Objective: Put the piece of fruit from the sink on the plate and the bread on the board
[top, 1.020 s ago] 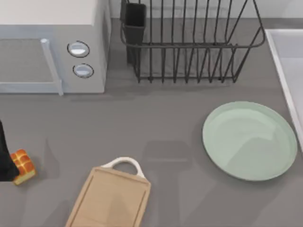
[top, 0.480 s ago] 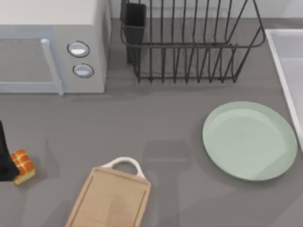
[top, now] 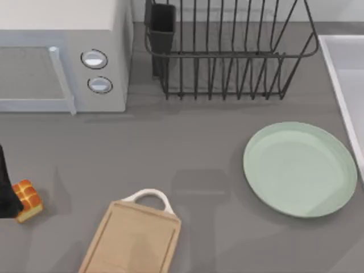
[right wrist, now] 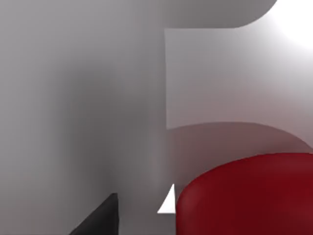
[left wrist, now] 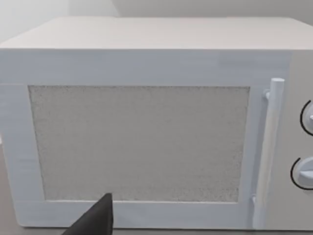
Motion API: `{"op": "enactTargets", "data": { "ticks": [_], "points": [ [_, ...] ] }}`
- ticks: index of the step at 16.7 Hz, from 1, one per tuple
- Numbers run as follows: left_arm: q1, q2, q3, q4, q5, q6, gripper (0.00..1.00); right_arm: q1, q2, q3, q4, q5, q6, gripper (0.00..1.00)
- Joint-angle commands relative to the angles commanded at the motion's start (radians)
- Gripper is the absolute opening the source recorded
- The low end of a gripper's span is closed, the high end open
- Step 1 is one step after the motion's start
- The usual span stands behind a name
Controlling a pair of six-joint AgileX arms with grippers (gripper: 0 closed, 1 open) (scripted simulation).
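While the top view puts the bread [top: 28,200] at the bench's [top: 187,148] far left edge, touching the dark left claw [top: 7,196], the left wrist view faces a microwave [left wrist: 146,122]. Board [top: 133,239] lies near, plate [top: 300,169] well right, beside the sink [top: 344,74]. Right wrist view has the red fruit [right wrist: 249,196] close up inside the pale basin, just beside a dark fingertip [right wrist: 100,218]. I cannot tell the grip of either claw.
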Motion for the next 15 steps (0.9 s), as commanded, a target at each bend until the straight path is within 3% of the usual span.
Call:
{"op": "enactTargets", "data": {
  "ticks": [12,15],
  "points": [
    [0.000,0.000,0.000,0.000,0.000,0.000,1.00,0.000,0.000,0.000,0.000,0.000,0.000,0.02],
    [0.000,0.000,0.000,0.000,0.000,0.000,1.00,0.000,0.000,0.000,0.000,0.000,0.000,0.00]
  ]
}}
